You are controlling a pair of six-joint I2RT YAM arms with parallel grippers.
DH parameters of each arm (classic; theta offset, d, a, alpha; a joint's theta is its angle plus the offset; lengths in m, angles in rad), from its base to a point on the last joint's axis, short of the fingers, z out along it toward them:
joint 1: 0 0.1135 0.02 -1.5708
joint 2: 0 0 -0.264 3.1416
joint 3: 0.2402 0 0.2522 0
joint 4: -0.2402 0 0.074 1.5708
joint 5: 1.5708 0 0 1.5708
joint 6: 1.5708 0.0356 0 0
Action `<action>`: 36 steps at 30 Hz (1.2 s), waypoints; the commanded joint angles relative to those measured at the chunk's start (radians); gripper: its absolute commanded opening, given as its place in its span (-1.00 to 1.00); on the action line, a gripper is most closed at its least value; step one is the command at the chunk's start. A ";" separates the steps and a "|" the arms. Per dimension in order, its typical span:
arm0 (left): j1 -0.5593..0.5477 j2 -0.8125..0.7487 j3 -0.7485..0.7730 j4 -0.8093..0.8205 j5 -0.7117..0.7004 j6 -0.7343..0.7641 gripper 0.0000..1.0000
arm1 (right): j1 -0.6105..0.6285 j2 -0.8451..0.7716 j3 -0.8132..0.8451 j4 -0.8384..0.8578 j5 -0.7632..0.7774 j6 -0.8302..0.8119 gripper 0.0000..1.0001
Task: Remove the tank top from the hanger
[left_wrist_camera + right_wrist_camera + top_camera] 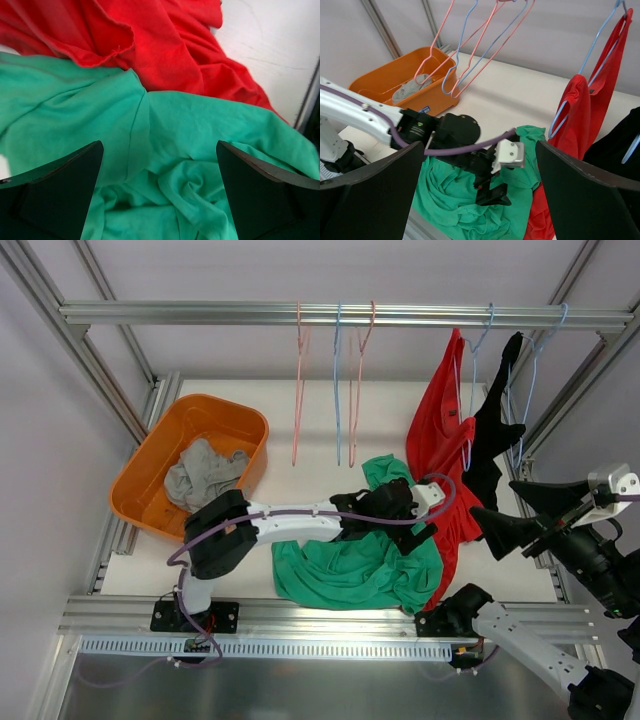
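A green tank top (350, 575) lies crumpled on the table, off any hanger. My left gripper (418, 530) hovers just over it, open; in the left wrist view its fingers (75, 175) frame green folds (190, 130) with nothing pinched. A red tank top (440, 440) hangs from a blue hanger (470, 370) on the rail, its hem trailing onto the table beside the green one (165, 45). A black garment (495, 430) hangs on another blue hanger (530, 370). My right gripper (492, 496) is open in the air to the right of the red top (580, 115).
Three empty hangers, pink (299, 380), blue (337, 380) and pink (358, 370), hang from the rail at centre. An orange bin (160, 455) at the left holds a grey cloth (205, 475). Aluminium frame posts run along both sides of the white table (270, 45).
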 commanded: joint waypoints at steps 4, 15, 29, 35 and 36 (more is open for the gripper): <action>0.015 0.140 0.041 0.004 0.014 -0.042 0.88 | -0.001 -0.037 -0.003 0.007 -0.078 -0.008 0.99; 0.012 0.058 -0.090 0.010 -0.136 -0.122 -1.00 | -0.003 -0.066 -0.031 0.043 -0.062 -0.009 0.99; 0.004 -0.463 -0.438 -0.029 -0.413 -0.259 -1.00 | -0.003 -0.059 -0.051 0.072 -0.064 -0.014 0.99; 0.004 -0.567 -0.505 -0.128 -0.522 -0.337 -1.00 | -0.003 -0.057 -0.038 0.076 -0.071 -0.011 0.99; 0.004 -0.581 -0.524 -0.128 -0.533 -0.348 -0.93 | -0.001 -0.057 -0.037 0.076 -0.070 -0.012 0.99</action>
